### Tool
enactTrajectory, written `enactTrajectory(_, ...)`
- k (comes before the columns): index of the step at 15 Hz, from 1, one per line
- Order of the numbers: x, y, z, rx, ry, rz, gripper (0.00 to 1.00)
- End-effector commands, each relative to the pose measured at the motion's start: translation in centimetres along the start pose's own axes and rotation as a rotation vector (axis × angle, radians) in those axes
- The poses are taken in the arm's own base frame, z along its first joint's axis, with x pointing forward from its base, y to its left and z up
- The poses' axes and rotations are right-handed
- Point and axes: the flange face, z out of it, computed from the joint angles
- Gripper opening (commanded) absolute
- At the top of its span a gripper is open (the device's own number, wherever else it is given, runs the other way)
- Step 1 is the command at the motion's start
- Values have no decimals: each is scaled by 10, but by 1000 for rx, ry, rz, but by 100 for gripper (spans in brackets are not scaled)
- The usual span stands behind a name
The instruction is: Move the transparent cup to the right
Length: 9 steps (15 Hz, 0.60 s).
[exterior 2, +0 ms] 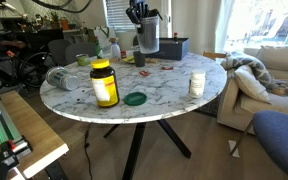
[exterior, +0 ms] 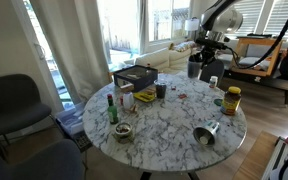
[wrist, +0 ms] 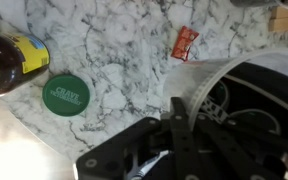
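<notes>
Transparent cup (exterior 2: 147,40): held upright in gripper (exterior 2: 143,22), toward far edge of desk (exterior 2: 164,85). Pinching rim from above, jaws closed down on wall. Lifted well off desk. Likely needing sideways carry, keeping axis vertical.

Your arm (exterior: 222,14) is white with rounded links above the claw (exterior 2: 141,18), which is black all over, fingers (wrist: 175,115) included.
</notes>
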Motion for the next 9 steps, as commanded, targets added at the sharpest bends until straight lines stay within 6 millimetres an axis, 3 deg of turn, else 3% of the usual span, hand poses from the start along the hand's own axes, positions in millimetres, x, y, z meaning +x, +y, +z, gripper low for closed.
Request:
enactTrajectory(1,17,0,-1,15,31,38,1)
enactTrajectory(6,46,-11,4,-61,47,-229,1)
enactTrajectory(9,71,-28,4,4,-15,-380,1)
